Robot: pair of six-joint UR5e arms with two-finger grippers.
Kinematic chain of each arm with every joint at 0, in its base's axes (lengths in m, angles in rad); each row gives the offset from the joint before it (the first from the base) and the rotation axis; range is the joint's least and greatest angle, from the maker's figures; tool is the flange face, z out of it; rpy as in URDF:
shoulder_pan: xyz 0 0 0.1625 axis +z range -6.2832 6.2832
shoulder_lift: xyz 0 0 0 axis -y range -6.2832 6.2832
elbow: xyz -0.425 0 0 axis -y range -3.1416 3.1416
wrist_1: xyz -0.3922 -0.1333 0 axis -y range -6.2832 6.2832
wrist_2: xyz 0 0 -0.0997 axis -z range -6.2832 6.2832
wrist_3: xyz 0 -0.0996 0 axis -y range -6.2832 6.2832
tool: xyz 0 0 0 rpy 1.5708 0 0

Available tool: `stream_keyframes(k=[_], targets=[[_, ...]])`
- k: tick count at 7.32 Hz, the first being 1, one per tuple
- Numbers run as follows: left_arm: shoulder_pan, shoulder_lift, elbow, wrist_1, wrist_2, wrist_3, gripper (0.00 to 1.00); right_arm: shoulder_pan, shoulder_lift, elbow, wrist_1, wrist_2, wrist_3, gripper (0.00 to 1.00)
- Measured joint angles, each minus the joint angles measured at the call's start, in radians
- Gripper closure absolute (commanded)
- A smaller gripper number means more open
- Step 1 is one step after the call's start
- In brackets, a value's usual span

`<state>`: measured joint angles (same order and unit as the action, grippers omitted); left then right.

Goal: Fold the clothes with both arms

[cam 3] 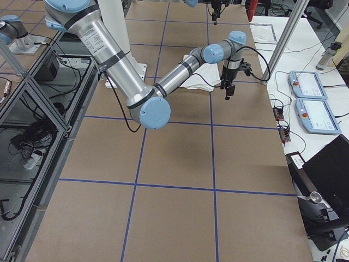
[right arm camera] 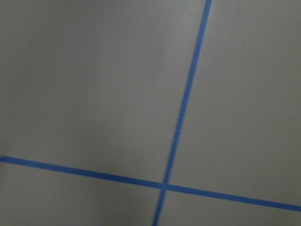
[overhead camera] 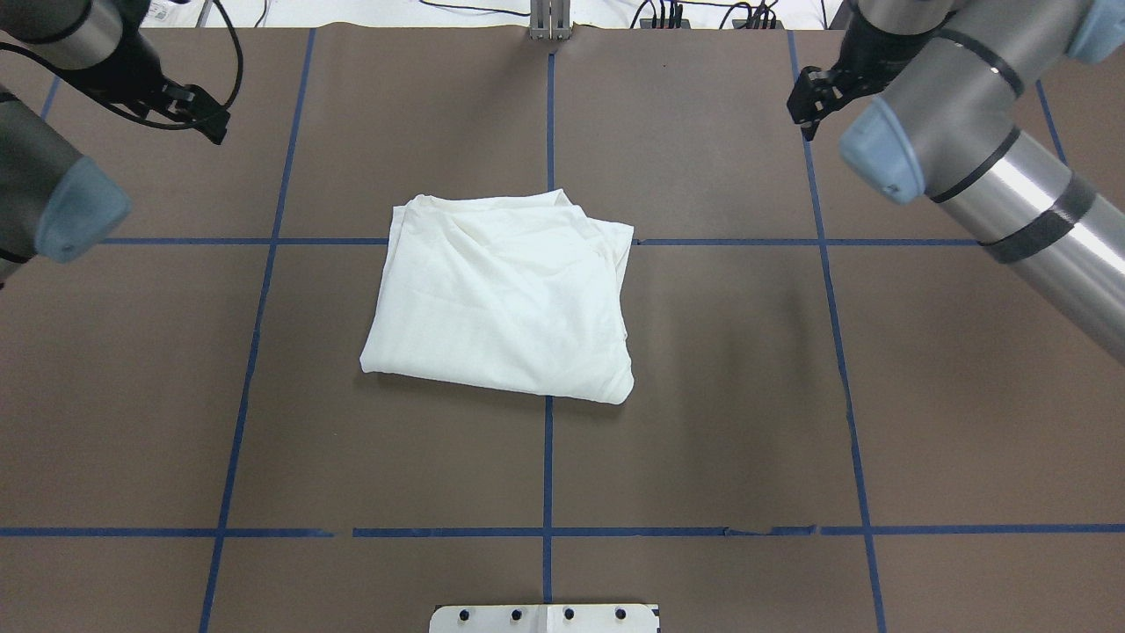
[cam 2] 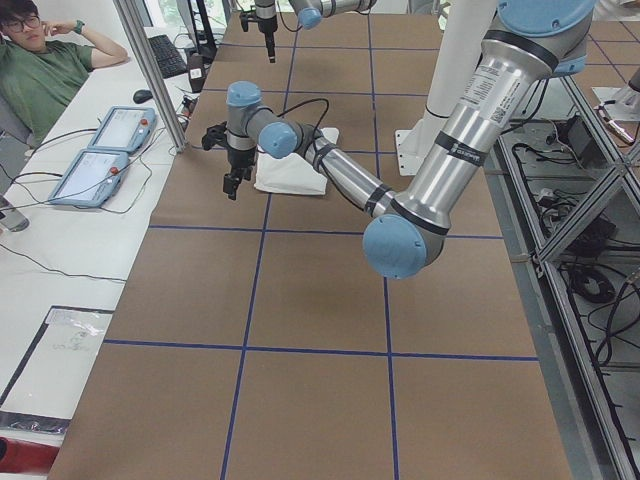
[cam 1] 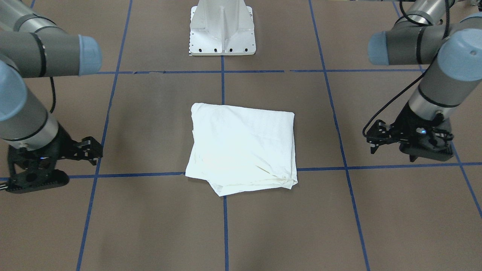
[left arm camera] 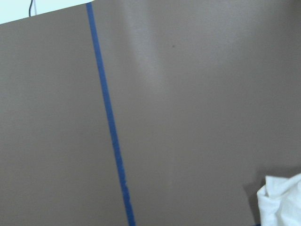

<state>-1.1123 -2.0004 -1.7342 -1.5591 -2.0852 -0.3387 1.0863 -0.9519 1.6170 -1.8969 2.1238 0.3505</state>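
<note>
Bright, even light falls from above. In the front-facing view the white T-shirt (cam 1: 241,146) is blown out and its folds are barely readable; the overhead view holds the creases better. Soft, faint shadows lie on the brown table (overhead camera: 422,457) beside the shirt. A glare strip runs along the silver tube of the right arm (overhead camera: 1037,193). The right wrist view is blurred and greyish, with soft blue tape lines (right arm camera: 181,117). The left wrist view shows a pale sheen.

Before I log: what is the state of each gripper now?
Left gripper: empty, open.
Right gripper: empty, likewise open.
</note>
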Motion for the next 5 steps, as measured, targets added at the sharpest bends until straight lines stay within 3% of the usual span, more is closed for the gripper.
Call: stream_keyframes(k=[2,5], targets=[[-0.133,0.122,-0.065,0.044,-0.043,0.220,0.00,0.124,-0.162,0.060,-0.014,0.073,-0.273,0.00],[-0.342,0.310,-0.082,0.049,-0.130,0.469,0.00,0.307,-0.407,0.132,-0.010,0.136,-0.578,0.00]])
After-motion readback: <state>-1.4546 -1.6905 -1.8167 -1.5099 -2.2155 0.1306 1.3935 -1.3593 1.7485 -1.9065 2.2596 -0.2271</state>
